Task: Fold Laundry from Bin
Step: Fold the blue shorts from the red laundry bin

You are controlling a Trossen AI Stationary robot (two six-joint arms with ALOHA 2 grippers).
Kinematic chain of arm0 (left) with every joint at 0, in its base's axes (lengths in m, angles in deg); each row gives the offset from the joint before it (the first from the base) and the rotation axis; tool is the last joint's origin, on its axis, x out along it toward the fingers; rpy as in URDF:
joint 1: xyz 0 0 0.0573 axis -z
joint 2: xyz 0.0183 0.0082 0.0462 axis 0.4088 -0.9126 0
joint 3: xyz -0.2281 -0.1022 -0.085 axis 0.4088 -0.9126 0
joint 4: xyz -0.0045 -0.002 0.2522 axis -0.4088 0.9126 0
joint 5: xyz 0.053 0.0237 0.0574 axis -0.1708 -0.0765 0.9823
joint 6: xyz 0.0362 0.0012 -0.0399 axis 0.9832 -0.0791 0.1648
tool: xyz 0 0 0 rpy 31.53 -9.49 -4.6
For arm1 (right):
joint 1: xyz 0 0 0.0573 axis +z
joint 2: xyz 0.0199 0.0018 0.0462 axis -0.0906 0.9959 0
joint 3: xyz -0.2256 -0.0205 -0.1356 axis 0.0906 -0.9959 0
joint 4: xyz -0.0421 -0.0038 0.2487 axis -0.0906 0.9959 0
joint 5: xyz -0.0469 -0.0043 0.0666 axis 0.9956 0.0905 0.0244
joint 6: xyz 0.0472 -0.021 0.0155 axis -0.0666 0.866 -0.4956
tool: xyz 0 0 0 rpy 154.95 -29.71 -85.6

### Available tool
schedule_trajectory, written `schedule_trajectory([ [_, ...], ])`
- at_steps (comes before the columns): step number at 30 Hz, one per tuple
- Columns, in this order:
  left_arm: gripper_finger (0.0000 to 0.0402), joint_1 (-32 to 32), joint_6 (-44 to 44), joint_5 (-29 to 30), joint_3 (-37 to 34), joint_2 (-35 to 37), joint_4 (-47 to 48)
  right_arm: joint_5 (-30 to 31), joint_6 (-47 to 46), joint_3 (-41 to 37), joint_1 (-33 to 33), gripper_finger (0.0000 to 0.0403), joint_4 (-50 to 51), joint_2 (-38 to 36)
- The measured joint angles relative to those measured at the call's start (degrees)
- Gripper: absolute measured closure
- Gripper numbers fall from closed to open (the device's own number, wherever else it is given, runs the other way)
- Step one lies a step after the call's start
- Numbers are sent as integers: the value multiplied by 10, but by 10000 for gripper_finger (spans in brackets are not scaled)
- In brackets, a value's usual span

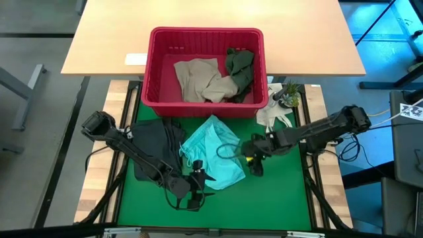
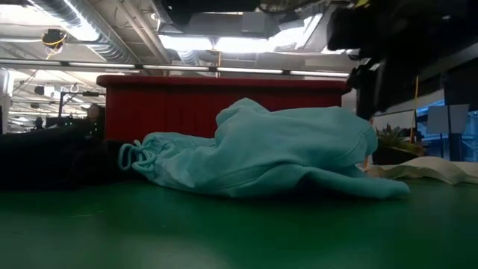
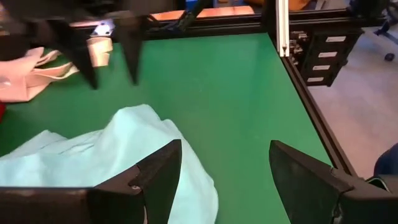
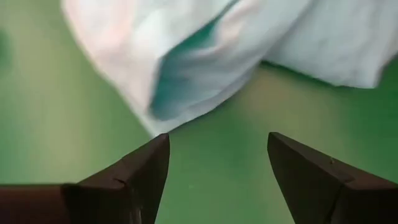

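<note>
A: While both arms hang over the green desk (image 1: 277, 198), where is the laundry?

B: The teal garment (image 1: 213, 153) lies crumpled at the mat's centre, the black garment (image 1: 153, 144) touching it at nine o'clock. The beige garment (image 1: 198, 79) and olive garment (image 1: 239, 69) sit inside the red bin (image 1: 153, 99) at twelve o'clock.

A: And the fingers?

B: The left gripper (image 1: 198, 177) hovers at the teal garment's six o'clock edge, fingers spread, holding nothing. The right gripper (image 1: 253, 160) sits at its three o'clock edge, fingers also spread wide, empty.
</note>
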Motion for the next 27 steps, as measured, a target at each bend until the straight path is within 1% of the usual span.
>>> schedule_trajectory([
  [7,166,1,0,-2,0,21,11,5,-9,0,62,132,-35,14],
  [12,166,4,0,-4,0,22,21,53,-10,0,88,132,-54,40],
  [19,166,5,-3,-4,0,22,25,61,-10,-1,94,132,-83,75],
  [24,166,5,-4,-4,0,22,26,64,-10,-1,94,133,-135,81],
  [27,166,5,-4,-4,0,22,27,62,-11,0,94,152,-159,80],
])
